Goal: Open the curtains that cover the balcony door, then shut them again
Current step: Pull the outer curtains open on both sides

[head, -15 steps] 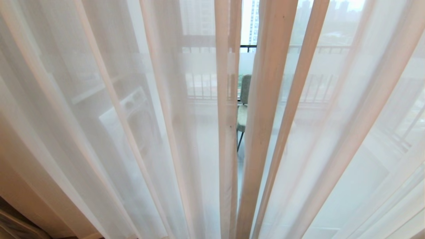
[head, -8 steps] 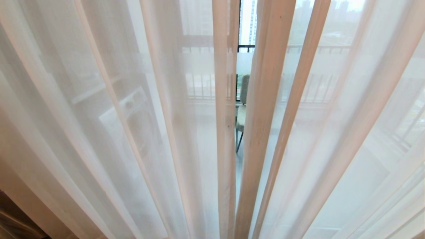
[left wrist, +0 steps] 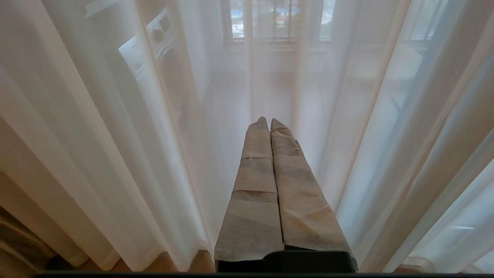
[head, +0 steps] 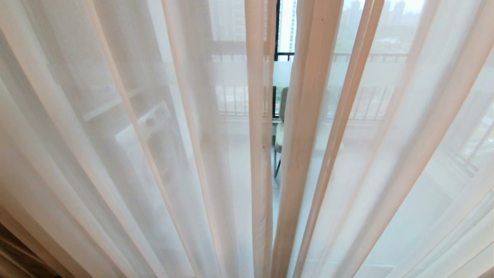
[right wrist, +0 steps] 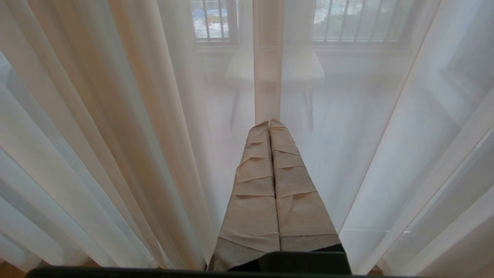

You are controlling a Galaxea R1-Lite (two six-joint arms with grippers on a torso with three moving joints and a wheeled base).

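Note:
The curtains [head: 154,154] fill the head view as thin white see-through cloth in long pleats. Two hemmed edges [head: 260,154] nearly meet at the middle, leaving a narrow slit. Through the slit shows a black frame of the balcony door [head: 276,34]. Neither gripper appears in the head view. In the left wrist view my left gripper [left wrist: 269,120] is shut and empty, its tape-wrapped fingers [left wrist: 254,181] pointing at the sheer curtain [left wrist: 115,135] just short of it. My right gripper [right wrist: 269,122] is likewise shut and empty, facing the sheer folds [right wrist: 135,116].
Behind the sheer cloth stand a white washing machine [head: 150,131] on the left and a grey-green chair [head: 283,112] at the slit. A balcony railing [head: 370,58] runs across further out. Thicker beige cloth [left wrist: 23,231] hangs at the far left edge, over wooden floor [left wrist: 127,266].
The curtain folds have shifted slightly in the head view. The slit looks narrower and the chair is more covered by the right hem. Both grippers stay shut.

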